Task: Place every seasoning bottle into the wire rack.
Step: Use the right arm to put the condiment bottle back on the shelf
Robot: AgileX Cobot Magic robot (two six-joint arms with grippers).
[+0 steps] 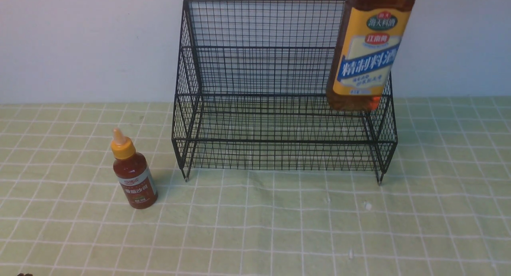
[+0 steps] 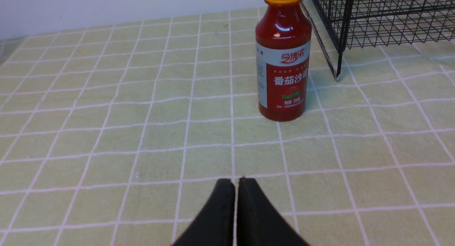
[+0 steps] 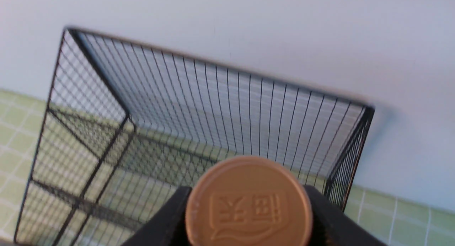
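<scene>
Amber bottle [image 1: 369,52] is in my right claw [image 3: 249,221]. The jaws are spread about as wide as the tan cap [image 3: 249,203] and clamped at that end, with one black finger [image 3: 163,221] hard against each side. I can't tell whether the pads bite the cap itself or the neck just under it. The bottle hangs below the claw, clear of the cloth and leaning slightly. The front view cuts the claw off, so I only get the bottle's body and its yellow-blue label.

Wire rack [image 1: 279,88] sits below and ahead of the right claw. The bottle's base is level with the upper step at the rack's right end, by the side panel. I can't tell if the base touches the wire or hangs in front of it.

Left claw [image 2: 235,203] is closed, fingertips pressed together with a hairline seam and nothing between them, low over the green checked tablecloth [image 2: 106,132]. Red sauce bottle [image 2: 283,71] stands upright on the cloth ahead of this claw, well apart from it and outside the rack, yellow cap on. The rack's front leg [image 2: 337,64] is near the bottle, not touching it.
</scene>
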